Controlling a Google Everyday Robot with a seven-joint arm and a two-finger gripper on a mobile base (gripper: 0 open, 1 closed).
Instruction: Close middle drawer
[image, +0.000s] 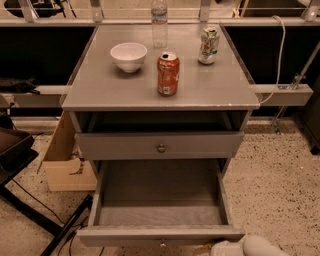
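The middle drawer (159, 202) of the grey cabinet (160, 90) is pulled far out toward me. Its long grey box is empty, and its flat front (160, 234) with a small knob (161, 244) lies at the bottom edge of the view. Above it, the taller-fronted drawer (159, 145) with a round metal knob (161, 148) stands nearly shut. My gripper (247, 247) shows only as a white rounded part at the bottom right, just past the right end of the middle drawer's front.
On the cabinet top stand a white bowl (128, 55), a red can (168, 74), a green-white can (208, 45) and a clear bottle (159, 22). A cardboard box (62, 167) sits left of the cabinet, with black stand legs (35, 212) on the floor beside it.
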